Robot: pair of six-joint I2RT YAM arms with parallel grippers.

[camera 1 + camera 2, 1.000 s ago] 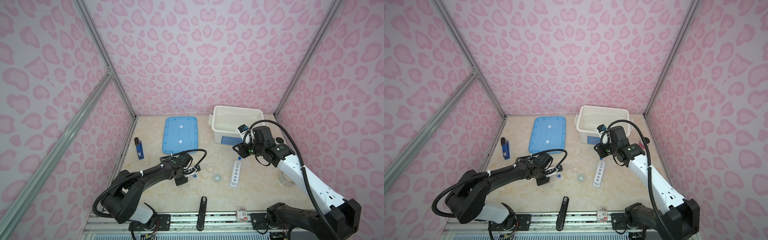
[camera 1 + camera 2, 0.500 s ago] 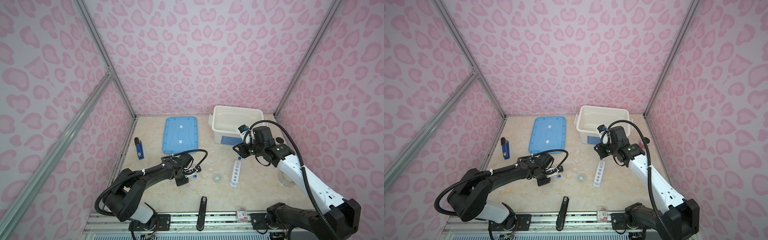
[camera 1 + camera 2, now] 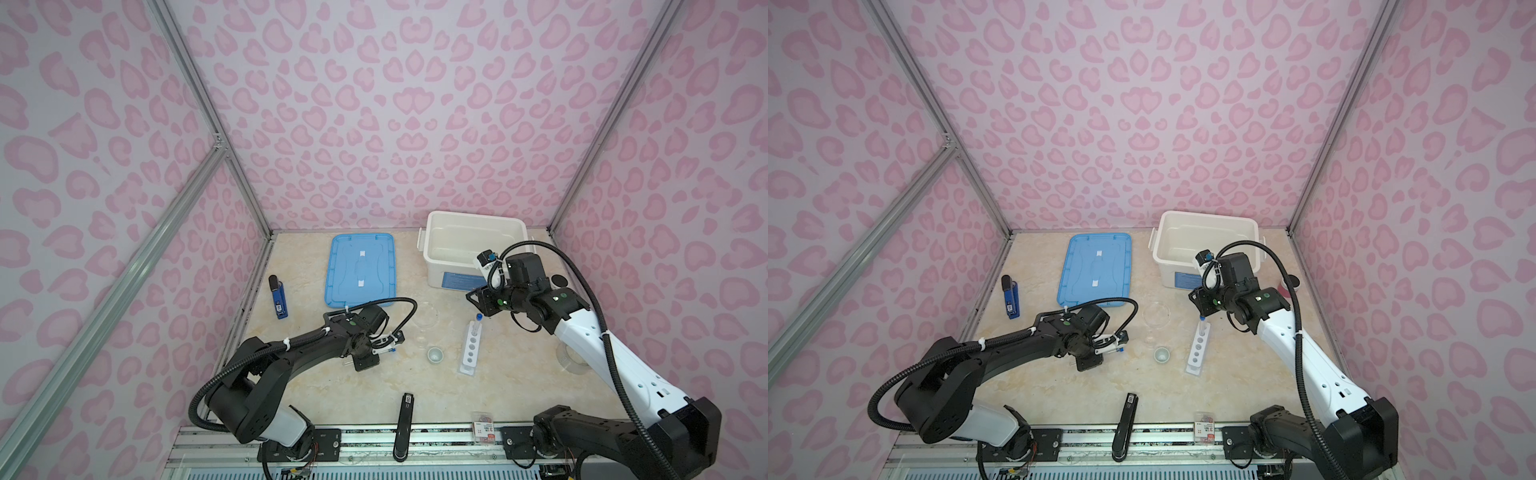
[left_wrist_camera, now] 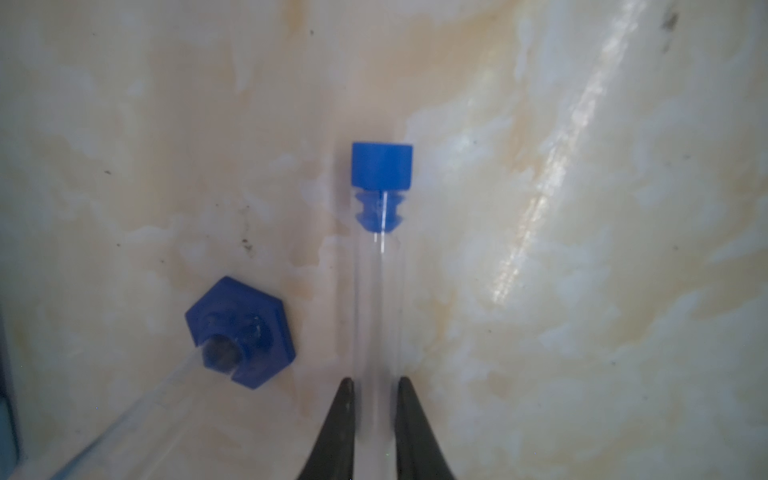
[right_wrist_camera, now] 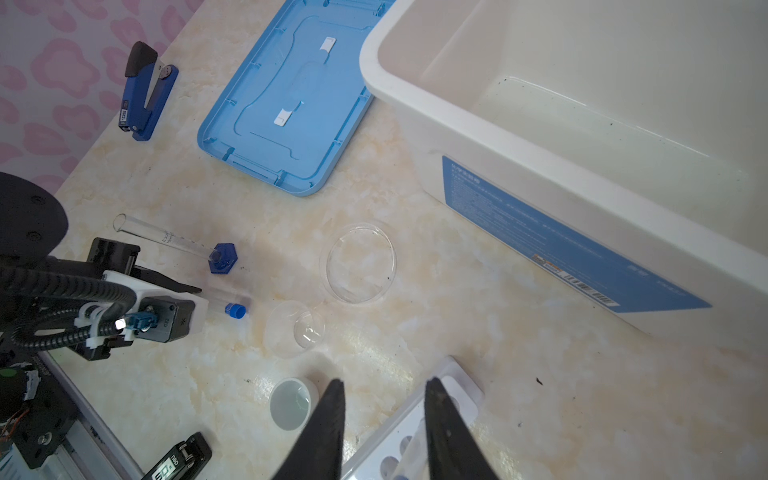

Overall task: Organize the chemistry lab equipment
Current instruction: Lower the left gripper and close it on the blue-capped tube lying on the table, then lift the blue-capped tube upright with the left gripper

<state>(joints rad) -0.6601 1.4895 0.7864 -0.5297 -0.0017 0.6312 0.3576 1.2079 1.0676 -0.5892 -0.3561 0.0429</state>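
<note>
A clear test tube (image 4: 376,291) with a blue cap (image 4: 381,164) lies on the table. My left gripper (image 4: 374,380) is shut on it, one finger against each side; in a top view the left gripper (image 3: 376,351) is low, left of centre. Beside it lies the blue-based glass cylinder (image 5: 223,257). The white rack (image 3: 469,353) holds one upright blue-capped tube (image 3: 478,322) at its far end. My right gripper (image 5: 382,384) hangs open and empty over that end. The pale cup (image 3: 434,355) and a clear dish (image 5: 358,262) sit between the arms.
A white bin (image 3: 432,249) stands at the back right with its blue lid (image 3: 360,270) flat to its left. A blue-and-black stapler (image 3: 277,296) lies far left. A black stapler (image 3: 405,415) and small box (image 3: 483,426) sit at the front edge. A glass vessel (image 3: 571,359) stands behind my right arm.
The left jaws have closed in on the lying test tube. Neither arm has visibly shifted, and the right gripper is unchanged.
</note>
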